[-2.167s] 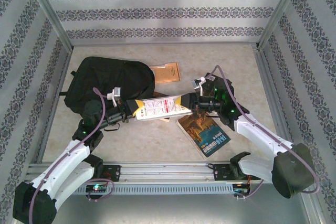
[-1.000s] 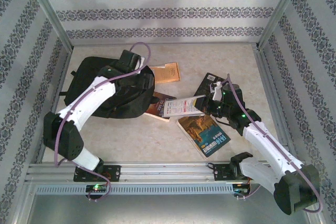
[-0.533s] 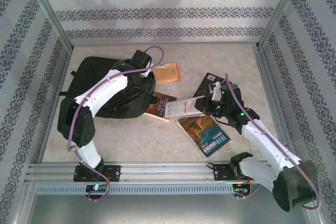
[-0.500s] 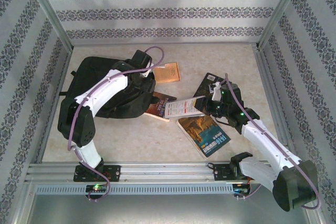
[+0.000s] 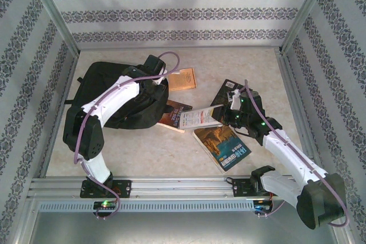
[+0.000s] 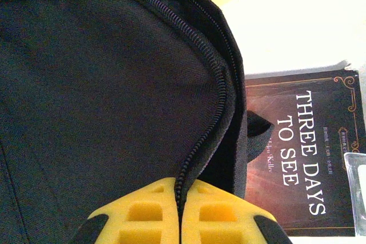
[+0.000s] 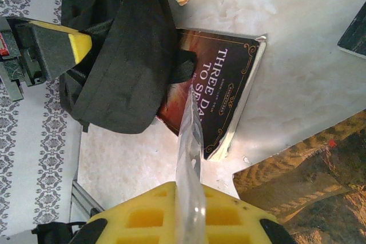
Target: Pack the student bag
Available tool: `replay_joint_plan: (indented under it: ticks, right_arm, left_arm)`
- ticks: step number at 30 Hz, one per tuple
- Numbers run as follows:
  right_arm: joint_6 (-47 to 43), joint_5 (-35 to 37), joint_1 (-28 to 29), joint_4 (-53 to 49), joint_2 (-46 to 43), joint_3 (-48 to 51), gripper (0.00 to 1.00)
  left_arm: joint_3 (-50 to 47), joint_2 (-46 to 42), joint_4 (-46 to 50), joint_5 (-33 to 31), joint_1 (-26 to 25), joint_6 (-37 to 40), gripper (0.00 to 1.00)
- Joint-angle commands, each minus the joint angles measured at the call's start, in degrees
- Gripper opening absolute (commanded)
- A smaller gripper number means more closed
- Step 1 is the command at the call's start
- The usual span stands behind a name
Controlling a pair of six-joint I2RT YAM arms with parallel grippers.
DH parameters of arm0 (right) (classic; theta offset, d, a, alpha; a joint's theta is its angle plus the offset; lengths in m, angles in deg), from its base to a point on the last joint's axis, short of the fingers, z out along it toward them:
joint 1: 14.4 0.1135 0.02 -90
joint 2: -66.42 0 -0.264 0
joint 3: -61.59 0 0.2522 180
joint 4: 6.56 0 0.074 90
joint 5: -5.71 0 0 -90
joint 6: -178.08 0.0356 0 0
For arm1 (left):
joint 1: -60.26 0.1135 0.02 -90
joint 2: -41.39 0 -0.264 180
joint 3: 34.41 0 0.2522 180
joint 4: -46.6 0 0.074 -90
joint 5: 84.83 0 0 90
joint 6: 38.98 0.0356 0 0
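Enclosure: patterned wallpaper on 3 sides, aluminium corner posts, pale stone-look table point(image 5: 143, 152)
Top view, student bag point(image 5: 97, 84): lies slumped at the far left of the table, its right edge toward the centre
Top view, left gripper point(image 5: 160, 86): reached across the bag to that right edge, just beside a tan book point(image 5: 183, 78)
Top view, right gripper point(image 5: 224, 117): right of centre, holding a thin glossy booklet point(image 5: 197, 118) with its free end toward the bag
Top view, loose books: dark book point(image 5: 173, 112) partly under the bag's near right corner; blue-and-orange book point(image 5: 223, 144) beside the right arm; black book point(image 5: 226, 88) behind the right gripper
Left wrist view, left pads point(image 6: 143, 218): yellow, pressed together, pinching the bag's zip seam point(image 6: 214, 84), which runs straight into the join between them
Left wrist view, surroundings: dark book, titled THREE DAYS TO SEE, lies right of the seam
Right wrist view, right pads point(image 7: 143, 215): yellow, closed on the booklet, seen edge-on and aimed at the bag
Right wrist view, bag: 1 yellow-tipped left finger sits at its far side
Zip state: cannot tell whether open
Handling, judged: bag is soft, limp and light when empty; fabric folds and sags, so it will not hold its mouth open unaided
Hold point, judged: zip seam or opening rim, the firmest line; flat panels would only bunch
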Motion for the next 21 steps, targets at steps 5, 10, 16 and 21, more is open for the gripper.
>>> replay_joint_plan:
  ticks: [5,10,16,21]
  right_arm:
    - [-0.9,1.4,0.1,0.6,-2.4,-4.2,0.08]
    - [-0.6,2.8,3.7,1.3,-2.6,-8.3,0.08]
    - [1.4,4.3,8.5,4.0,0.5,-14.0,0.09]
    - [3.4,5.9,10.8,6.9,4.6,-17.6,0.09]
  left_arm:
    - [-0.5,-8.5,-0.5,-2.1,-0.5,-1.7,0.0]
    - [-2.6,-17.2,-3.4,-1.3,-0.5,-5.6,0.0]
    - [-5.5,-25.7,-4.8,-0.3,-0.5,-8.0,0.0]
    - [-9.4,-32.9,-6.3,-0.7,-0.5,-8.6,0.0]
